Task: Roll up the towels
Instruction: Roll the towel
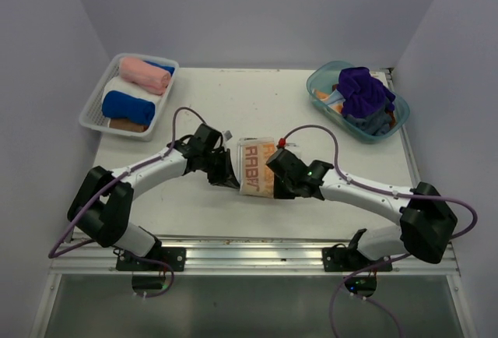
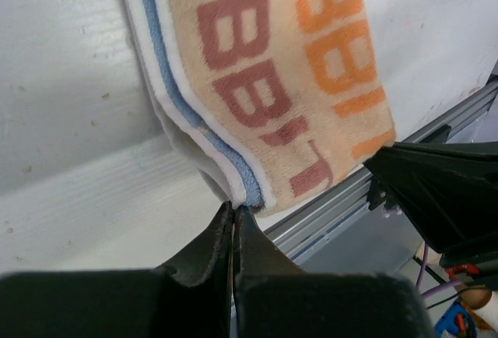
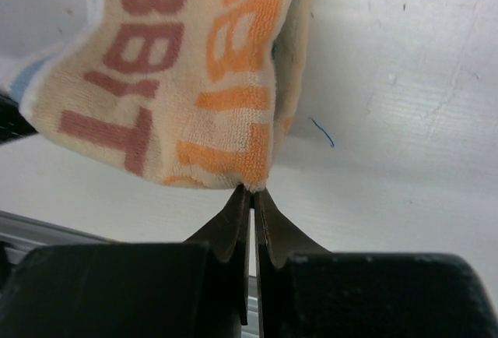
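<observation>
The cream, orange and light-blue RABBIT towel (image 1: 254, 167) lies folded in the middle of the table between my two grippers. My left gripper (image 1: 231, 180) is shut on the towel's near left corner; in the left wrist view (image 2: 236, 207) its tips pinch the layered edge of the towel (image 2: 272, 81). My right gripper (image 1: 274, 186) is shut on the near right corner; in the right wrist view (image 3: 252, 191) the tips pinch the orange corner of the towel (image 3: 187, 81). The near edge looks lifted a little off the table.
A white mesh basket (image 1: 92, 117) at the back left holds rolled pink (image 1: 144, 75), white and royal blue (image 1: 128, 107) towels. A clear teal tub (image 1: 319, 89) at the back right holds a purple towel (image 1: 362, 91) and others. The metal rail (image 1: 257, 254) runs along the near edge.
</observation>
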You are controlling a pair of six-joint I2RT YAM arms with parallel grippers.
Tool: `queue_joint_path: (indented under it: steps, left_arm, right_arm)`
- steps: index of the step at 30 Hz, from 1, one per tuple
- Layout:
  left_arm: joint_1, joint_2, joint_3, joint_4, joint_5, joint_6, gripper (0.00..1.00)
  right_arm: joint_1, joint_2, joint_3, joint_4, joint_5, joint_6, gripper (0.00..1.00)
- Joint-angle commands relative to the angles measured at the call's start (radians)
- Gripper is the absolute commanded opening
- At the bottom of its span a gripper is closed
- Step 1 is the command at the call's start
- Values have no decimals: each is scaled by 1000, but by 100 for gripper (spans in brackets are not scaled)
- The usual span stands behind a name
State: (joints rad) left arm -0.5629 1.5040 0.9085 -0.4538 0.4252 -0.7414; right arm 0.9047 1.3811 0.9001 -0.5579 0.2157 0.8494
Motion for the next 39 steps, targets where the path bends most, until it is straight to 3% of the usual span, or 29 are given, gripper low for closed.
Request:
queue_joint_path:
  steps: [1, 3, 4, 6, 8, 10, 15, 18, 24, 33, 39]
  left_arm:
    - [8, -19, -72, 20, 53, -6, 0]
    - [6, -21, -120, 41, 64, -12, 0]
    - [5, -19, -132, 46, 73, -13, 0]
    - [6, -21, -151, 56, 79, -15, 0]
    - [6, -21, -151, 58, 78, -16, 0]
    - [6, -18, -143, 66, 78, -16, 0]
    - [5, -7, -126, 67, 78, -18, 0]
    - [6, -8, -125, 64, 73, -21, 0]
    - [6, -19, -129, 64, 75, -26, 0]
    - [6, -27, -134, 67, 80, -29, 0]
    - [6, -22, -138, 72, 76, -29, 0]
  right_arm:
    - [35, -50, -78, 0, -50, 39, 4]
    - [49, -54, -86, -19, -49, 53, 20]
    - [56, -65, -78, -29, -38, 56, 35]
    - [54, -85, -61, -57, 19, 57, 43]
    - [54, -103, -24, -62, 50, 42, 44]
    - [49, -90, 26, -60, 82, 22, 40]
    - [43, 73, 112, -13, 54, -24, 14]
    - [42, 165, 109, 47, 16, -19, 8]
    - [39, 268, 76, 75, -25, 23, 1]
    - [40, 75, 40, 66, 24, 25, 5]
    - [72, 196, 128, 121, -47, -4, 3]
